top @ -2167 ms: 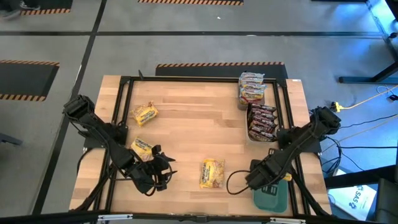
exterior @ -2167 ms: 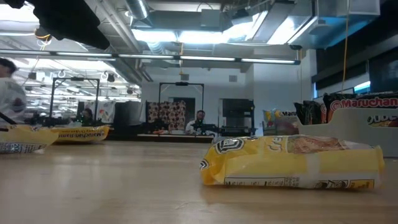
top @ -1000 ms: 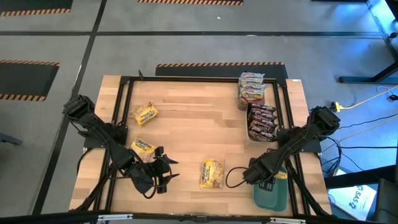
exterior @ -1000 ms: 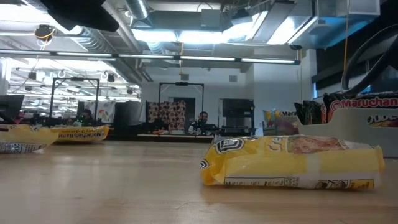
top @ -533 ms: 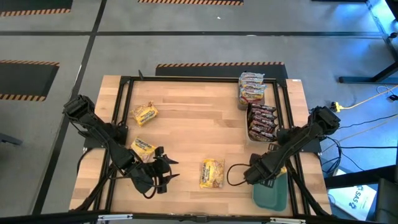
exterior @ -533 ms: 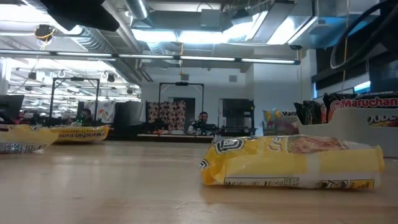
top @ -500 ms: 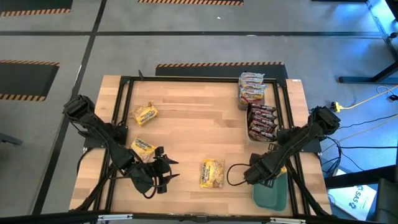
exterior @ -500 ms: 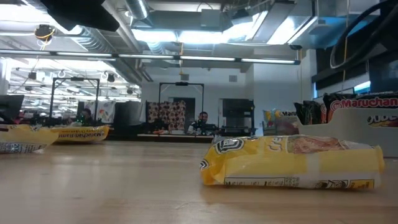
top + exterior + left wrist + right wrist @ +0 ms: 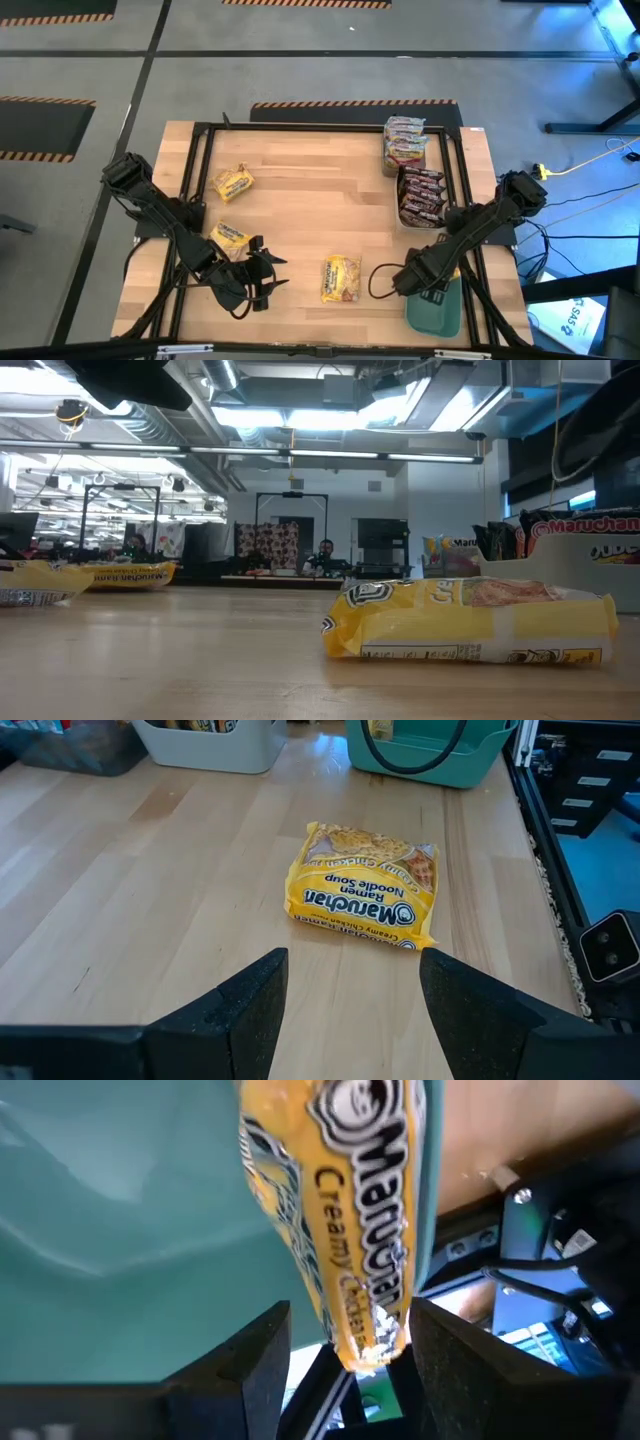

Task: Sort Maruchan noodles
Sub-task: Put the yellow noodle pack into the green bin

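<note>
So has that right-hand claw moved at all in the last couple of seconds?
Yes, slightly. In the high view the right gripper has shifted a little toward the table's middle, over the teal bin.

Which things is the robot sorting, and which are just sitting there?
Part of the job:
- three loose yellow noodle packets
- yellow packet in the teal bin
- brown-red packets
- silvery-pink packets
- teal bin

Just there:
- wooden table
- black frame
- left hand, open, waiting
</note>
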